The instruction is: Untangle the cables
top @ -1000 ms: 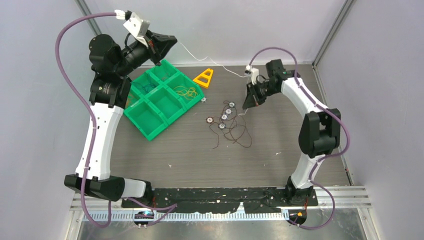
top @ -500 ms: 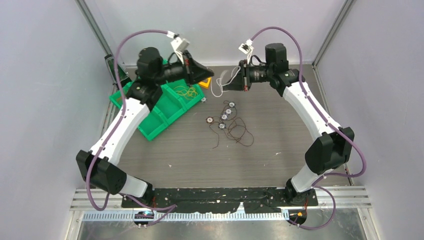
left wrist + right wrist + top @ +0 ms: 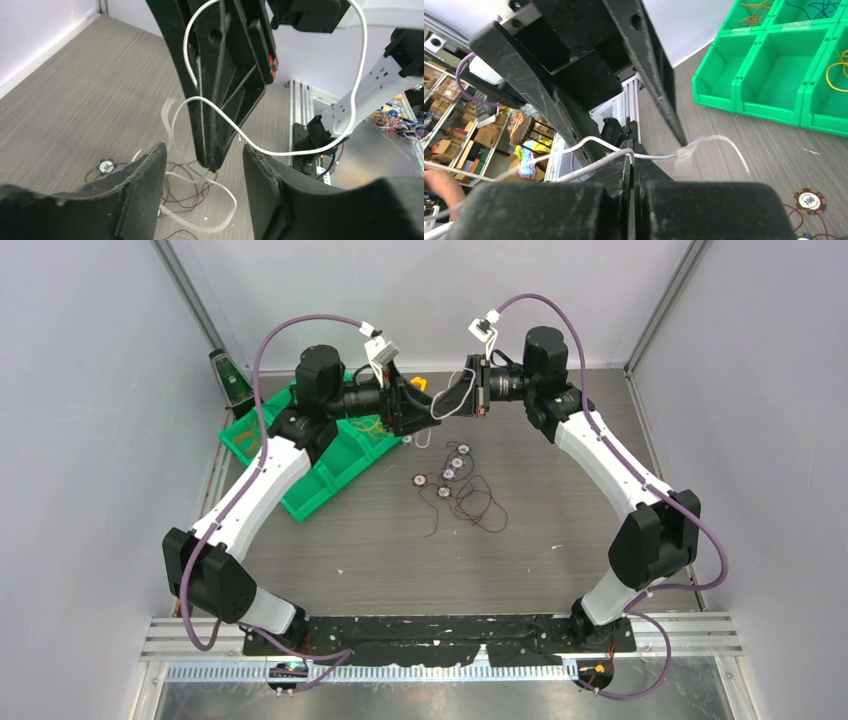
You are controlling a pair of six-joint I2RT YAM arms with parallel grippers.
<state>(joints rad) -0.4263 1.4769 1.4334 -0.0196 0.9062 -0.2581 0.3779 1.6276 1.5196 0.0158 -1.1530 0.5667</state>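
Both arms have swung inward: left gripper (image 3: 203, 150), jaws now parted, straddles the right gripper (image 3: 631, 152), clamped on the white cable (image 3: 280, 150); brown cables (image 3: 478, 508) lie below. Close only around the slack loop.

A green tray (image 3: 308, 504) of open compartments sits askew at the upper left of the grey wood-grain table (image 3: 400, 565). Small round chips (image 3: 449, 472) lie near the centre; one chip (image 3: 809, 201) reads 100.
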